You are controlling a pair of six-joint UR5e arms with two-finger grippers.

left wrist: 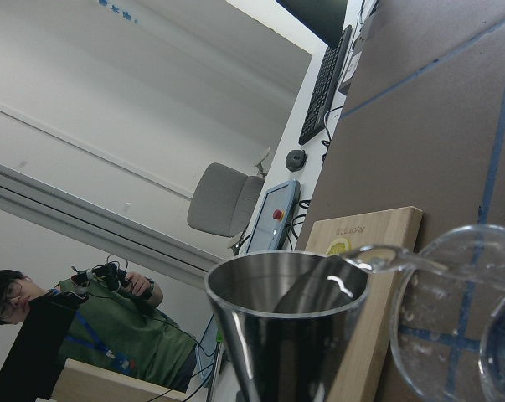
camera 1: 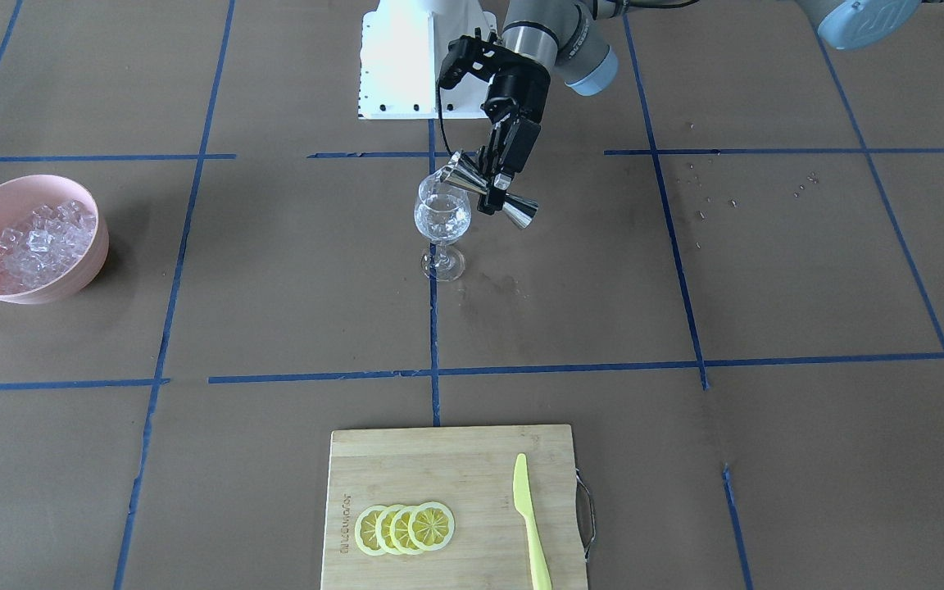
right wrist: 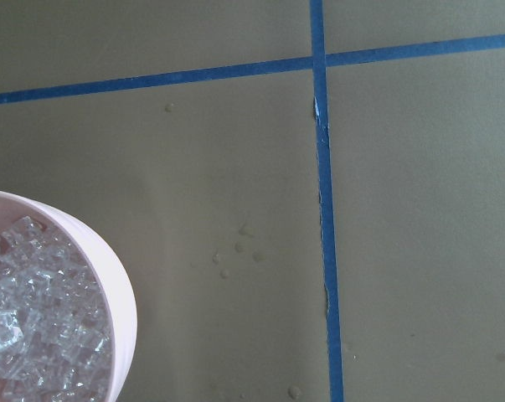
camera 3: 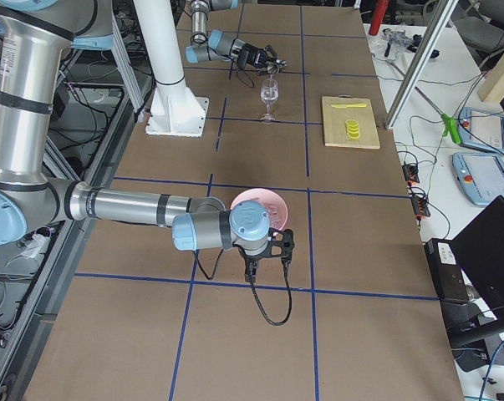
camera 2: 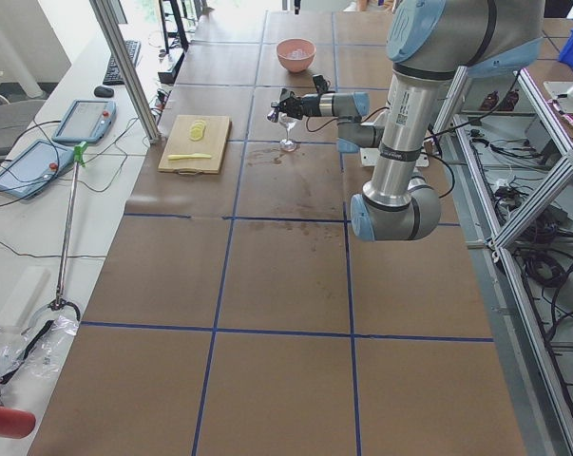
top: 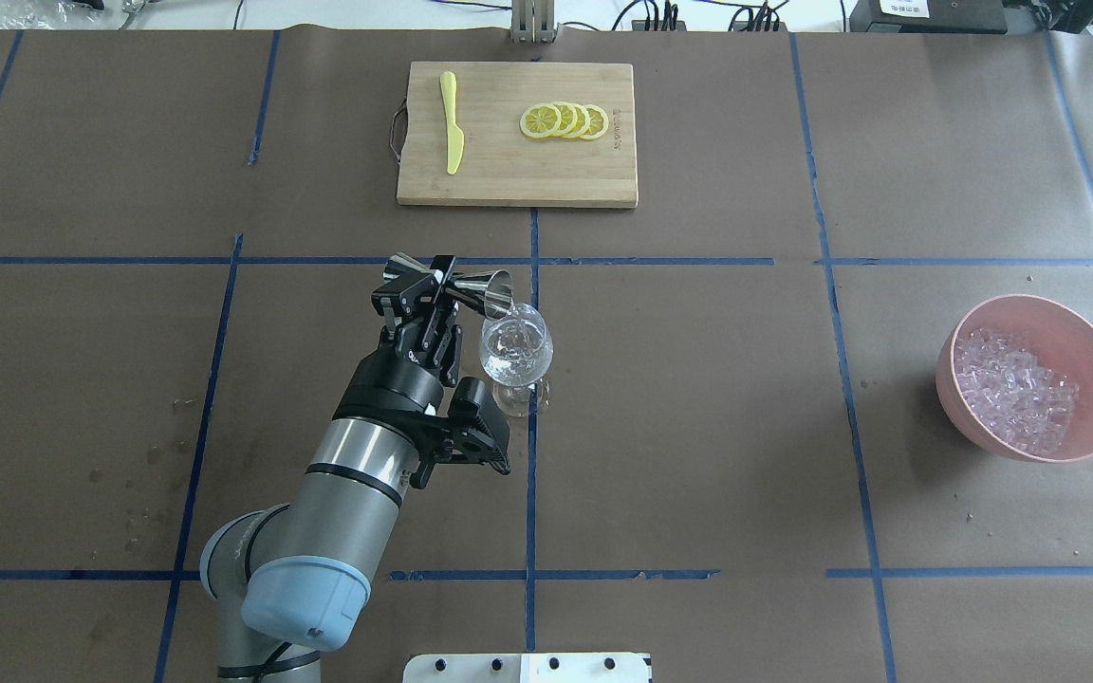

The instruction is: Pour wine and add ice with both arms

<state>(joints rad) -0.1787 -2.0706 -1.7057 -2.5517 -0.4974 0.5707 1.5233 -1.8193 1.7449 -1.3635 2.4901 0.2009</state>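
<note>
My left gripper (camera 1: 495, 184) (top: 433, 285) is shut on a steel double jigger (camera 1: 488, 190) (top: 452, 281), tilted with its lip over the clear wine glass (camera 1: 442, 217) (top: 514, 353). In the left wrist view a thin stream of wine (left wrist: 390, 258) runs from the jigger (left wrist: 285, 310) into the glass (left wrist: 453, 318). The ice (camera 1: 42, 242) (top: 1016, 389) (right wrist: 26, 310) is heaped in a pink bowl (camera 1: 70, 283) (top: 1092, 351). My right gripper (camera 3: 267, 253) hangs beside the bowl (camera 3: 260, 200), seen only in the exterior right view. I cannot tell whether it is open or shut.
A wooden cutting board (camera 1: 456, 459) (top: 509, 175) lies at the table's operator side, with lemon slices (camera 1: 405, 527) and a yellow-green knife (camera 1: 531, 516) on it. The white base block (camera 1: 406, 65) stands behind the glass. Droplets dot the brown paper.
</note>
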